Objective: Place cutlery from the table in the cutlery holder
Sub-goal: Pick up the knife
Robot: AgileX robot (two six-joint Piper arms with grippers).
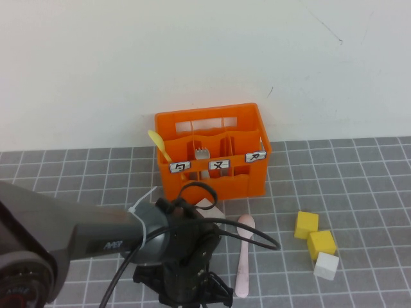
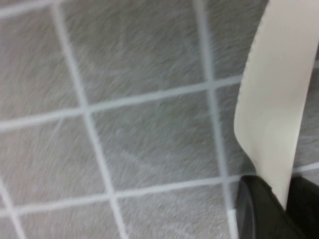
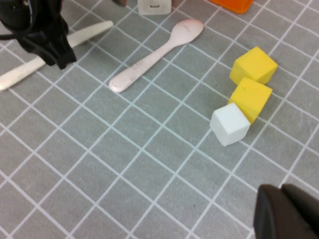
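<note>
The orange cutlery holder [image 1: 212, 154] stands at the back of the table [image 1: 359, 192]. The pale pink spoon [image 1: 243, 255] lies flat in front of it and also shows in the right wrist view [image 3: 154, 54]. The white knife [image 2: 276, 89] sits between my left gripper's [image 2: 284, 191] black fingers, low over the table. In the right wrist view the knife [image 3: 89, 34] runs under the left gripper [image 3: 52, 45]. In the high view the left arm hides the knife, and the left gripper [image 1: 192, 289] is at the front edge. My right gripper [image 3: 286, 214] hovers to the right, fingers together, empty.
A small yellow spoon [image 1: 158, 145] and a grey fork [image 1: 203, 153] stand in the crate. Two yellow blocks [image 1: 307, 224] [image 1: 321, 244] and a white block [image 1: 326, 265] lie right of the pink spoon. Another white block [image 3: 154, 6] sits near the crate's front.
</note>
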